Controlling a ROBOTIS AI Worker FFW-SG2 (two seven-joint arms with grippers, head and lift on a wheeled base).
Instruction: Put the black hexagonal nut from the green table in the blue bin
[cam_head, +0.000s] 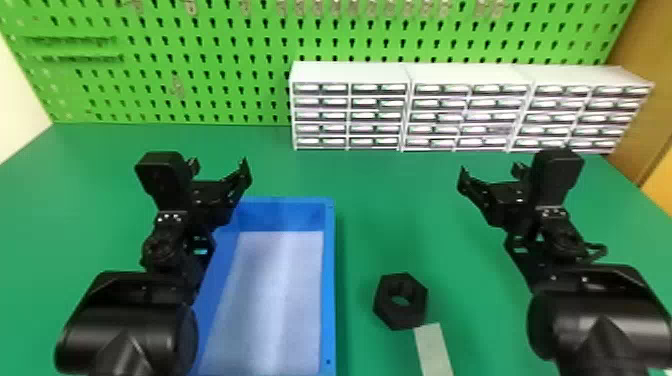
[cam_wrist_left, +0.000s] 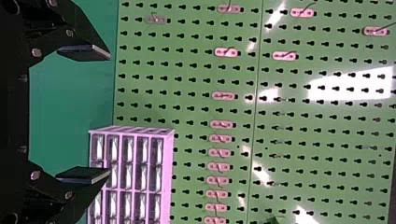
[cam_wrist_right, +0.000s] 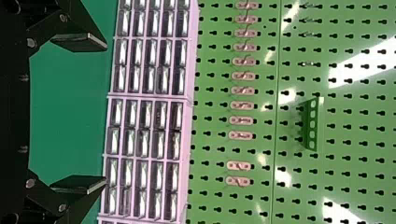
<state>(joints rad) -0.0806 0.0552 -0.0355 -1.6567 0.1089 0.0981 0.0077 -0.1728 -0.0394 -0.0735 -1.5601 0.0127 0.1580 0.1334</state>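
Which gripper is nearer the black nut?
Right. In the head view, the right gripper is beyond the nut and to its right; the left gripper is beyond it too, but farther to the left, near the far end of the blue bin.

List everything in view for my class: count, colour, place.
Nut: one, black, on table, right of bin
Bin: one, blue, on table
Strip: one, pale, beside nut
Table: one, green, beneath bin
Cabinets: three, white, at table's back
Pegboard: one, green, behind cabinets
Hooks: many, pale, on pegboard
Rack: one, green, on pegboard
Side panel: one, brown, far right
Wall: one, cream, far left
Arms: two, black, left and right
Left gripper: one, black, left, jaws open
Right gripper: one, black, right, jaws open
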